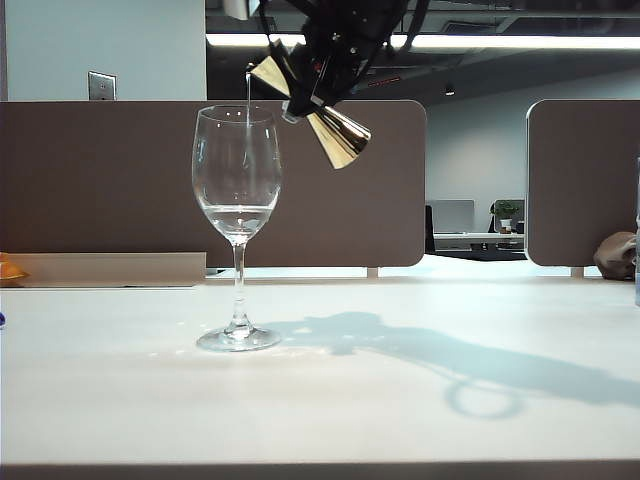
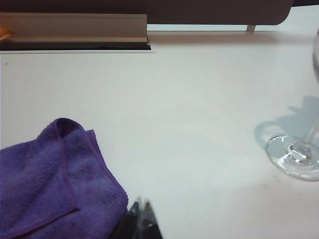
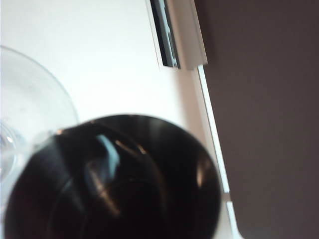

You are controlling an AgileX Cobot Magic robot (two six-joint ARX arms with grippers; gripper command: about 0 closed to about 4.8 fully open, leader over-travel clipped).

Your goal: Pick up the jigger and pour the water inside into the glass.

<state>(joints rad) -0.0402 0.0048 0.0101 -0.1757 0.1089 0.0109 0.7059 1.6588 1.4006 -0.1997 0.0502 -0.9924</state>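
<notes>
The gold jigger (image 1: 335, 135) hangs tilted over the rim of the glass (image 1: 237, 170), its upper cup pointing up to the left. My right gripper (image 1: 308, 90) is shut on the jigger's narrow waist. A thin stream of water (image 1: 248, 92) falls from the jigger's lip into the bowl, where a shallow layer of water (image 1: 238, 218) lies. In the right wrist view the jigger's dark cup (image 3: 119, 184) hides the fingers, and the glass rim (image 3: 30, 99) shows beside it. My left gripper (image 2: 142, 205) rests low with its tips together, holding nothing, well apart from the glass foot (image 2: 296, 157).
A purple cloth (image 2: 50, 184) lies beside the left gripper. A grey rail (image 1: 110, 268) runs along the back left under a brown partition (image 1: 120, 180). A second partition (image 1: 580, 180) and a brown object (image 1: 615, 255) stand at the right.
</notes>
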